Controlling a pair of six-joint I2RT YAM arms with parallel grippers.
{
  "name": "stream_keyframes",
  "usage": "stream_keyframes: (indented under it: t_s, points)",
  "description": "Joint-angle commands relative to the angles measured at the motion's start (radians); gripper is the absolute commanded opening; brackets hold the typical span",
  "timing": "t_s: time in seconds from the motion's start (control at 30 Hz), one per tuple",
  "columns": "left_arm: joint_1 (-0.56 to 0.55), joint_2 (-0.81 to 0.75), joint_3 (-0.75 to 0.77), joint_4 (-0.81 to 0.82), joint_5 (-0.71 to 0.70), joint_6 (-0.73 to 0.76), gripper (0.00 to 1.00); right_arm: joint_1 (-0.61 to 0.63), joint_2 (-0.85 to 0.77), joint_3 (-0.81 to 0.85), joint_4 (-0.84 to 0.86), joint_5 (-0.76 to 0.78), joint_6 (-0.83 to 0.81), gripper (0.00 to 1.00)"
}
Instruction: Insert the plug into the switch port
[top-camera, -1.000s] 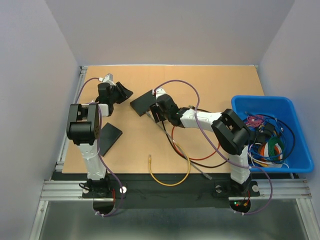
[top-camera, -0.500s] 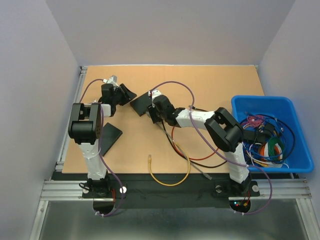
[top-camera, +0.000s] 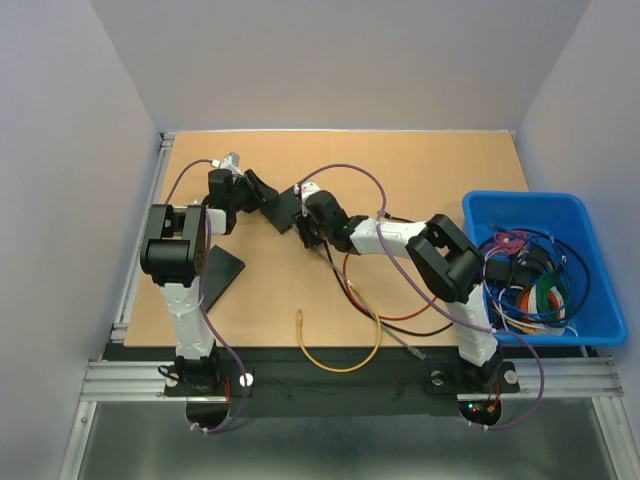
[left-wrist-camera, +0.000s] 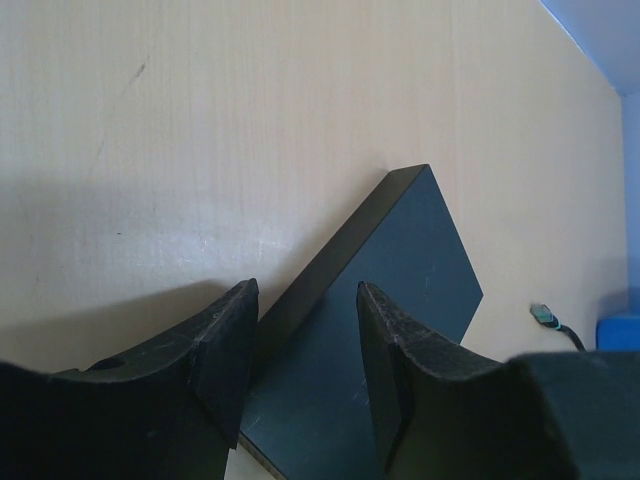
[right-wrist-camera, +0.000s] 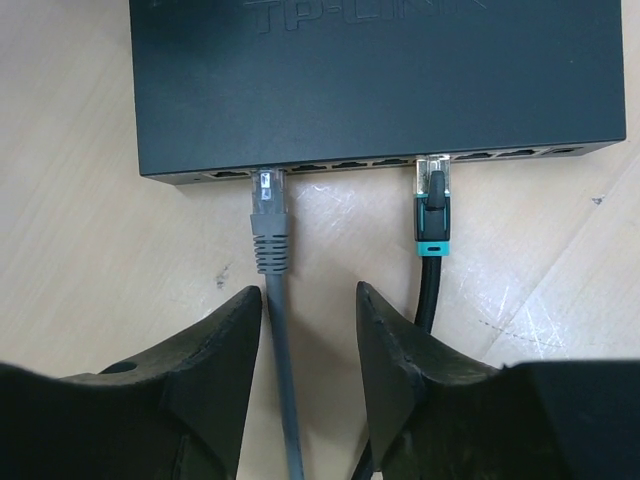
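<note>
**Left side.** A flat black slab (top-camera: 218, 272) lies on the tabletop (top-camera: 440, 165) beside my left arm; I can make out no markings on it. The fingers of my left gripper (left-wrist-camera: 305, 310) stand apart, and one edge of the switch (left-wrist-camera: 400, 270) runs into the gap between them. I cannot tell whether either finger touches that edge. The near end of the switch is hidden under the fingers. Beyond it lies a small loose plug (left-wrist-camera: 543, 315), its lead cut off behind one finger.

**Centre.** My right gripper (right-wrist-camera: 310, 300) is low over the tabletop, facing the port side of the switch, fingers apart. The grey cable (right-wrist-camera: 282, 400) passes through the gap close to one finger and is not visibly pinched. Its grey plug (right-wrist-camera: 267, 225) has its clear tip at a port mouth, but I cannot tell how far in it sits. A black plug with a teal band (right-wrist-camera: 432, 215) stands at another port further along. The ports themselves are dark slits, and the lettering on the lid is cut off by the frame. From above, my right wrist covers both plugs.

**Right side.** A yellow cable (top-camera: 345, 370) loops near the front edge. A blue bin (top-camera: 520, 212) holds a tangle of cables (top-camera: 530, 285), too knotted to count.
</note>
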Motion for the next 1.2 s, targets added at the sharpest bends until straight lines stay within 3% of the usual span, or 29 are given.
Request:
stream_keyframes:
  t_s: [0.0, 0.1, 0.4, 0.83, 1.17]
  points:
    - [-0.006, -0.004, 0.008, 0.016, 0.026, -0.008, 0.55, 0.007, -0.013, 0.019, 0.033, -0.029, 0.014, 0.46]
    - [-0.006, 0.000, 0.010, 0.018, 0.035, -0.011, 0.55, 0.007, 0.003, 0.019, 0.032, -0.024, 0.016, 0.34]
    - [-0.015, 0.014, 0.000, 0.028, 0.079, -0.016, 0.44, 0.006, 0.029, 0.037, 0.030, -0.015, 0.017, 0.14]
    - [-0.042, 0.042, -0.047, 0.071, 0.177, 0.001, 0.36, 0.007, 0.059, 0.164, 0.025, 0.083, -0.053, 0.12]
    - [-0.068, 0.014, -0.084, 0.016, 0.131, 0.030, 0.36, -0.005, 0.092, 0.270, 0.029, 0.119, -0.115, 0.11]
